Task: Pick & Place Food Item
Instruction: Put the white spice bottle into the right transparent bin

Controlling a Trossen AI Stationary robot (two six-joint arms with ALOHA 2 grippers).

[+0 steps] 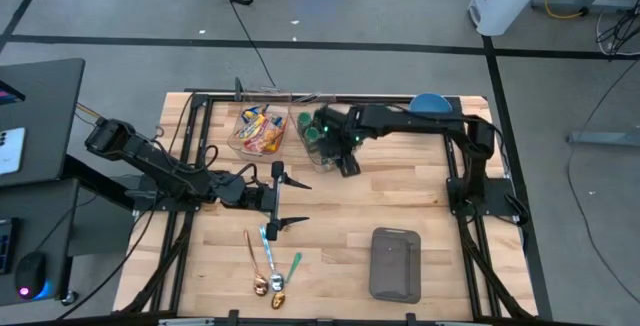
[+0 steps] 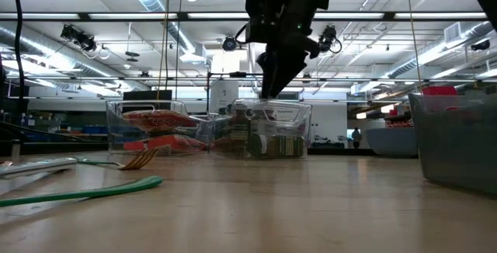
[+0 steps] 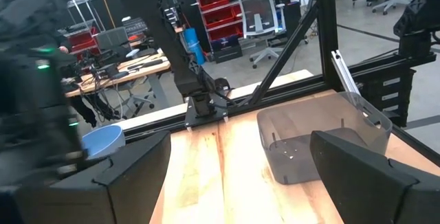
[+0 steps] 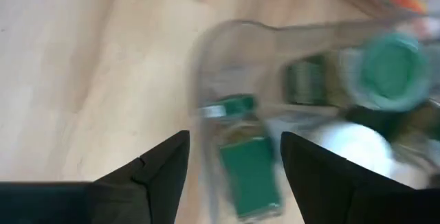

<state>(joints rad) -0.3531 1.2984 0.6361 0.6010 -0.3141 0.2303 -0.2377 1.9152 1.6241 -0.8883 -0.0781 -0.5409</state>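
Two clear bins stand at the table's far middle. One holds orange and red snack packets, the other green-lidded and green-wrapped food items. My right gripper hangs open, pointing steeply down, over the near right edge of the green-item bin. It shows above that bin in the low view, and nothing is between its fingers. My left gripper waits open and level above the table's middle left, also empty.
A grey open container sits at the near right; it also shows in the left wrist view. A blue bowl stands at the far right. Spoons and a green-handled utensil lie near the front edge. Bare wood lies between the bins and the container.
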